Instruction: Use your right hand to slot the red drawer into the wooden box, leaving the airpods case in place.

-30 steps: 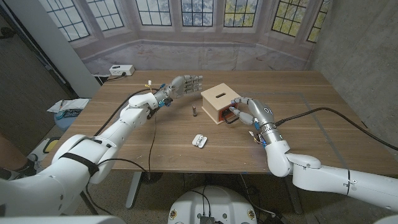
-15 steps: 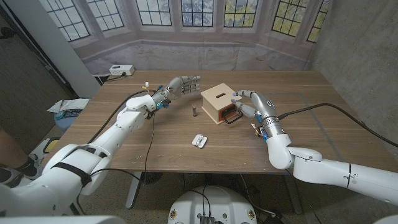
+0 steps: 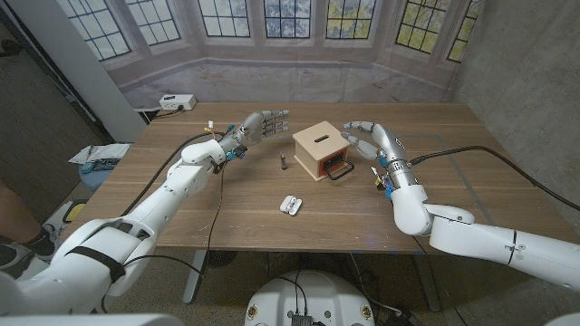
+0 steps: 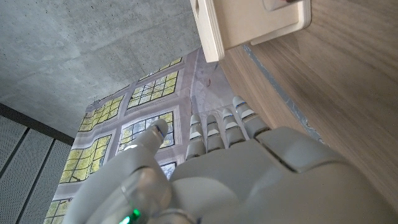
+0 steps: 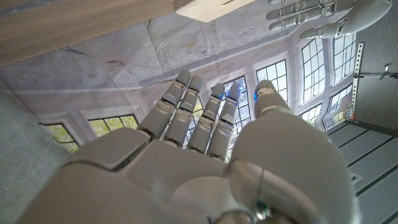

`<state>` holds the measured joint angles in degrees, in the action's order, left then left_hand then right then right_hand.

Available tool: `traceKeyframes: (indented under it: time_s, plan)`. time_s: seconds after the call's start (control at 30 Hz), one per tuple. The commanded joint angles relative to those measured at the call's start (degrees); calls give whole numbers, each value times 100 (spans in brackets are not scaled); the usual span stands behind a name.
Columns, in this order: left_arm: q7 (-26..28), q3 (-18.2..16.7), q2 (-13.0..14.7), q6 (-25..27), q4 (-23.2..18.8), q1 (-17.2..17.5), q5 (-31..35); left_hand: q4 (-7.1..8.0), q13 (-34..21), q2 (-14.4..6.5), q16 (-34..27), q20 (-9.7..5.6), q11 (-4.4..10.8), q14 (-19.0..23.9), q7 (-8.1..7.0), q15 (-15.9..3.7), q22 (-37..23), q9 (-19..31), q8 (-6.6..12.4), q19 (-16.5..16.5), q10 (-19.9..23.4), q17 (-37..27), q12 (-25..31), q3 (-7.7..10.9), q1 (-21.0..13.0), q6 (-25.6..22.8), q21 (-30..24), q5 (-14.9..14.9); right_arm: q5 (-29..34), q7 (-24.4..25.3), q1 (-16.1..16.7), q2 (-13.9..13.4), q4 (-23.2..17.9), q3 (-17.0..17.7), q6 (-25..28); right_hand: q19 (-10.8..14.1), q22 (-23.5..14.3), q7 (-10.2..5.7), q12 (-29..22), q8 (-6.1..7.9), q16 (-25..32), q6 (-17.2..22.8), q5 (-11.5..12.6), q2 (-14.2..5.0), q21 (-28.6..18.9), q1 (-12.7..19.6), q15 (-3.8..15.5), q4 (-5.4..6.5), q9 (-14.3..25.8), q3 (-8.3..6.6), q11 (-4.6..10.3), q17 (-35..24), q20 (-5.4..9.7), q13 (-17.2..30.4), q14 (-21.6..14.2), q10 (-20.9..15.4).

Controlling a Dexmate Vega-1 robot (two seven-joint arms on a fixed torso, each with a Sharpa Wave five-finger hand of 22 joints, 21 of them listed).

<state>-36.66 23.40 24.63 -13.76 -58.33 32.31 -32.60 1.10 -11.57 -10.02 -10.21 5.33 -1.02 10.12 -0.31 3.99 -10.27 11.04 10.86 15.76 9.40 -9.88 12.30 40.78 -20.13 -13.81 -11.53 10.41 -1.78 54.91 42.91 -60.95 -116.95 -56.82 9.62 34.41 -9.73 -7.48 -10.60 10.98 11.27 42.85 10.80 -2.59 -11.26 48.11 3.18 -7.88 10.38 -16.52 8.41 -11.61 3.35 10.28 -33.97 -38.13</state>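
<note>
Midway along the tabletop (image 3: 471, 136) the drawer (image 3: 337, 167) sits slotted in the box (image 3: 319, 149); light, rigid wood (push its dark handle). Right hand (image 3: 370, 141) hovers beside, fingers released; case (image 3: 290, 205) untouched.

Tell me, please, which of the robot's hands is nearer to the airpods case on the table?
Right. The right hand hovers open beside the wooden box, diagonally behind the airpods case. The left hand is raised farther back, beyond the box's other side.
</note>
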Motion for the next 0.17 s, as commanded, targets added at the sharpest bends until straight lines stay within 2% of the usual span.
traceKeyframes:
  time_s: [0.03,0.17]
  plan:
    - [329,-48,137,-84,-349,221,-71,-19,-20,7,-25,-3,6,-3,-25,5,-10,10,12,-20,1,-16,-1,19,44,-18,-11,-2,-240,115,159,99,153,359,-421,-22,-22,11,7,-29,59,-24,-4,5,25,-44,634,-14,15,34,-3,-23,105,27,29,16]
    - [402,-51,131,-136,-351,281,-99,-20,-20,7,-24,-3,18,-4,-23,3,-10,10,11,-17,1,-16,-1,20,44,-15,-13,-2,-221,107,207,172,235,410,-481,-28,-23,14,4,-27,69,-26,-4,-15,24,-41,635,-13,16,35,-10,-29,111,28,28,11]
